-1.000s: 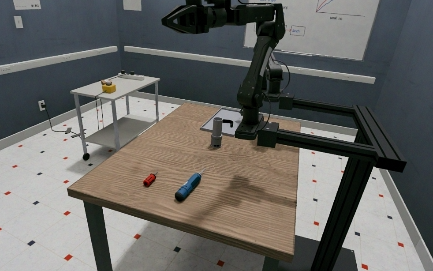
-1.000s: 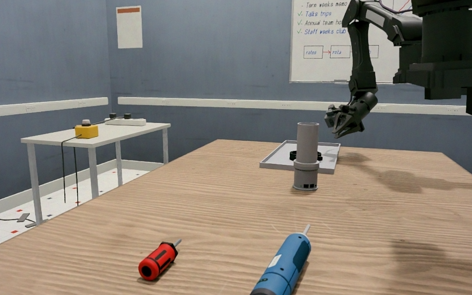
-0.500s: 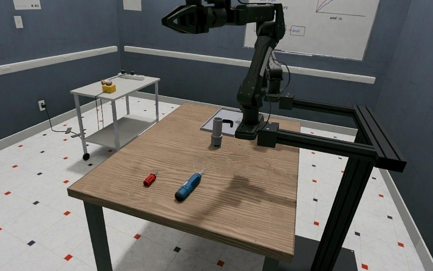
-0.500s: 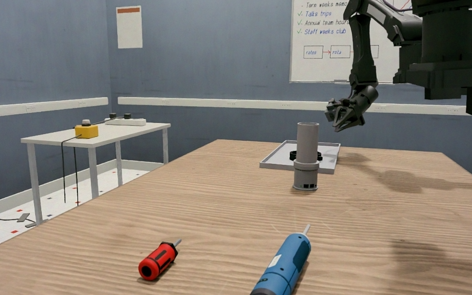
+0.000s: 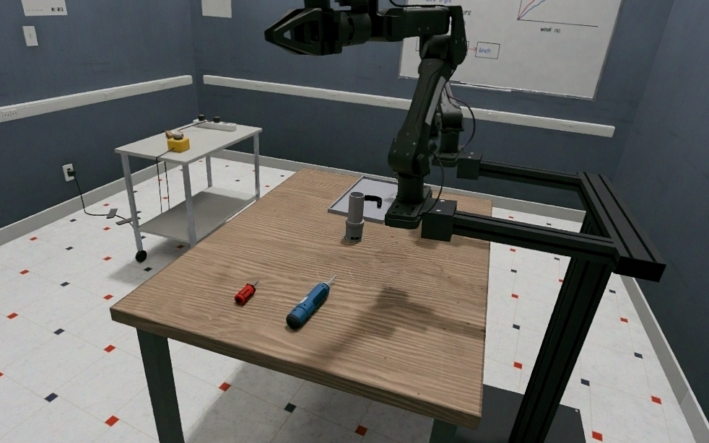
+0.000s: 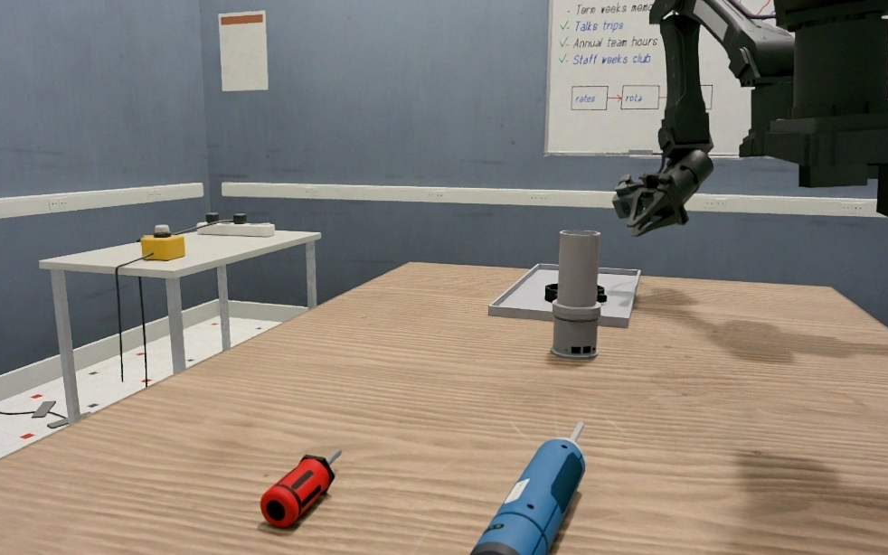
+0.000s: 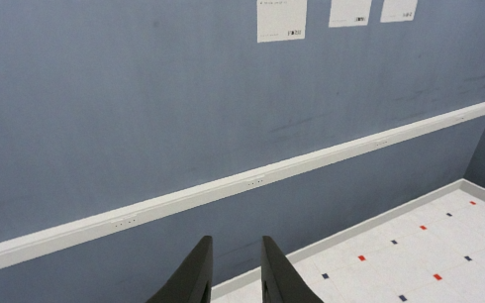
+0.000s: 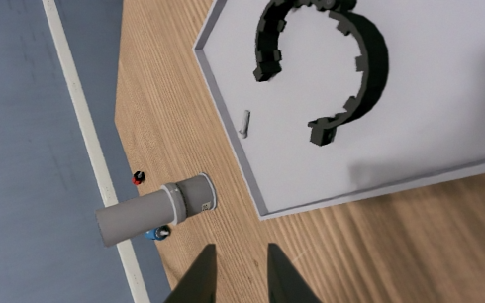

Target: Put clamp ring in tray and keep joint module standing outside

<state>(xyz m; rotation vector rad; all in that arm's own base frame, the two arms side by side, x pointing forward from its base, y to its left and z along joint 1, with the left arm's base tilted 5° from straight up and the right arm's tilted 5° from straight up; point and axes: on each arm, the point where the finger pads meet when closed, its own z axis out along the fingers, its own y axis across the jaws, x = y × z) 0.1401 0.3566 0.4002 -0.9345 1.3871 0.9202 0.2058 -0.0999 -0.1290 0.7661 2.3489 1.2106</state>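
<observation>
The black clamp ring (image 5: 372, 199) (image 6: 551, 293) (image 8: 375, 64) lies hinged open inside the grey tray (image 5: 347, 197) (image 6: 517, 312) (image 8: 434, 114). A small bolt (image 8: 245, 124) lies in the tray near its wall. The joint module (image 5: 353, 231) (image 6: 574, 336) (image 8: 197, 192) stands upright on the table outside the tray, with the link tube (image 5: 355, 206) (image 6: 579, 265) (image 8: 137, 218) upright on top. My right gripper (image 6: 634, 231) (image 8: 242, 255) is slightly open and empty, above the table beyond the module. My left gripper (image 5: 267, 36) (image 7: 237, 248) is slightly open and empty, high up, facing the wall.
A red screwdriver (image 5: 244, 294) (image 6: 296, 491) and a blue power screwdriver (image 5: 309, 304) (image 6: 537, 489) lie on the wooden table (image 5: 192, 291) (image 6: 227, 441), away from the module. The left arm's base bracket (image 5: 437, 220) is near the tray in the top view. A white cart (image 5: 225, 140) stands apart.
</observation>
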